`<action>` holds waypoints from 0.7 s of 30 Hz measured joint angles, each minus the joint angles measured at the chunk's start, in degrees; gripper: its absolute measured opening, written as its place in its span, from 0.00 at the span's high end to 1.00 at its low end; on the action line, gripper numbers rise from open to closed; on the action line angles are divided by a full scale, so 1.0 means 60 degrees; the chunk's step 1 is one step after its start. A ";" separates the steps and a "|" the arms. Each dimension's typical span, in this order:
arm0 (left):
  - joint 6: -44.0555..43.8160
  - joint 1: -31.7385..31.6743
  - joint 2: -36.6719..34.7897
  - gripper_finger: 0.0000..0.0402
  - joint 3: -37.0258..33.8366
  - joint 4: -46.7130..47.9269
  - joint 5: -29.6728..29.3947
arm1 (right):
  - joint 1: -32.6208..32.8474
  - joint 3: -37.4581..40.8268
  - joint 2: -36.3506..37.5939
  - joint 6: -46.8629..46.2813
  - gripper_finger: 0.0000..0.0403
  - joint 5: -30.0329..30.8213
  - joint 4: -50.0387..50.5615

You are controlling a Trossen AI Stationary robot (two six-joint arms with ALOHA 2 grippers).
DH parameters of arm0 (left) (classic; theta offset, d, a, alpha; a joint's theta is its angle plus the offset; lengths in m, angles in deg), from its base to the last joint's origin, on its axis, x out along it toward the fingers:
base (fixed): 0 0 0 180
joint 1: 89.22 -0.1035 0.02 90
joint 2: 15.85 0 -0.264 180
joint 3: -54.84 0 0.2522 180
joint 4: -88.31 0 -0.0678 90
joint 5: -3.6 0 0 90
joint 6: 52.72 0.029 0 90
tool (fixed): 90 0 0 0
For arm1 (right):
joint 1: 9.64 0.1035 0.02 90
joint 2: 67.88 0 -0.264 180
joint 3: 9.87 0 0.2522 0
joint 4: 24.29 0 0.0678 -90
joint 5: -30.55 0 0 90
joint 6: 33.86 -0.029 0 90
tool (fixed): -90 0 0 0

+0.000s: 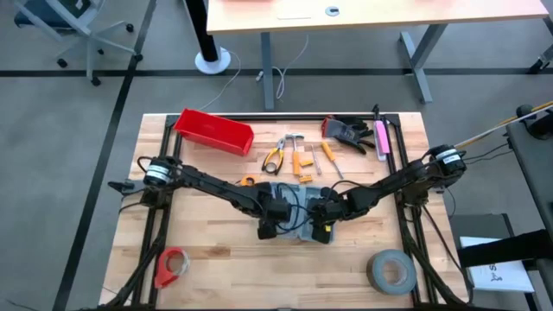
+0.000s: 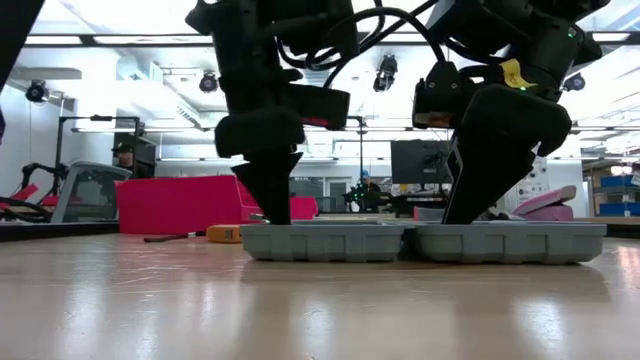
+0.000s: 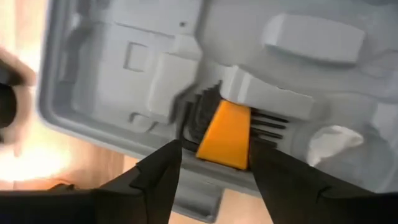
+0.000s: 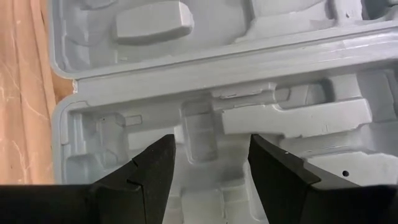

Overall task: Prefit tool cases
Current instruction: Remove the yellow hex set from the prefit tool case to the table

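The grey tool case (image 1: pixel 298 230) lies open and flat at the table's middle, both halves (image 2: pixel 420 242) resting on the wood. An orange holder of black hex keys (image 3: pixel 225 134) sits in a moulded recess of the case. My left gripper (image 3: pixel 214 165) points down over it, open, one finger on each side of the holder. My right gripper (image 4: pixel 211 163) is open too and points down into the recesses (image 4: pixel 202 134) of the other half, with nothing between its fingers. My left gripper's fingers (image 3: pixel 163 165) flank the near end of the orange holder from above; whether they touch it I cannot tell. My right gripper's fingertips (image 2: pixel 468 212) reach down to the case's rim; whether they touch the case I cannot tell.
A red bin (image 1: pixel 213 131) stands at the far left. Yellow pliers (image 1: pixel 275 157), orange tools (image 1: pixel 299 162), a screwdriver (image 1: pixel 331 158), black gloves (image 1: pixel 350 131) and a pink item (image 1: pixel 380 138) lie along the far side. A grey tape roll (image 1: pixel 390 269) and a red dispenser (image 1: pixel 173 266) lie near the front.
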 joint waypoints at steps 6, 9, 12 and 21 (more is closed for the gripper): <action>-0.0082 -0.0144 -0.0230 0.43 0.0006 0.0005 0.0712 | 0.0000 0.0046 0.0000 0.0029 0.54 0.0004 -0.0045; 0.0152 -0.0211 -0.0238 0.37 0.0092 -0.0022 0.1386 | 0.0000 0.0049 0.0000 0.0056 0.54 0.0004 -0.0050; 0.0556 -0.0238 -0.0238 0.30 0.0072 -0.0190 0.1525 | 0.0000 0.0049 0.0000 0.0062 0.54 0.0004 -0.0090; 0.1000 -0.0443 -0.0238 0.12 -0.0033 -0.0266 0.1522 | 0.0000 0.0052 0.0000 0.0062 0.54 0.0007 -0.0111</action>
